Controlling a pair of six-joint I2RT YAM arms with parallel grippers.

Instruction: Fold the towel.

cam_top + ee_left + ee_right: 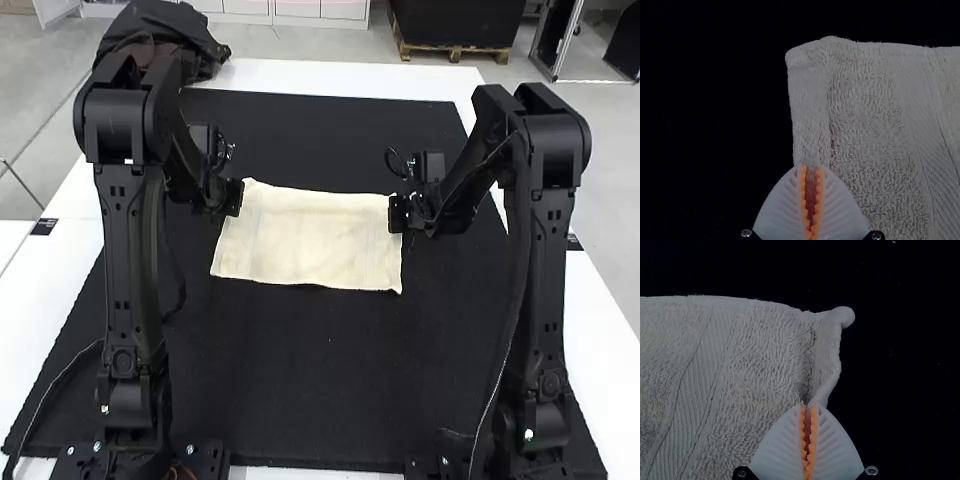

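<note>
Between the side edges of a black mat (290,380), a cream towel (310,240) is pinched by the left gripper (811,168) and right gripper (808,406), and could be skewed by uneven lifting.

The left arm (135,230) and right arm (552,270) are black, with rounded joints (122,122), slotted links (118,280) and thin cables (490,400). White ribbed fingers (782,210) bear toothed orange pads (803,195), with silver screws (746,233) at their base.
</note>
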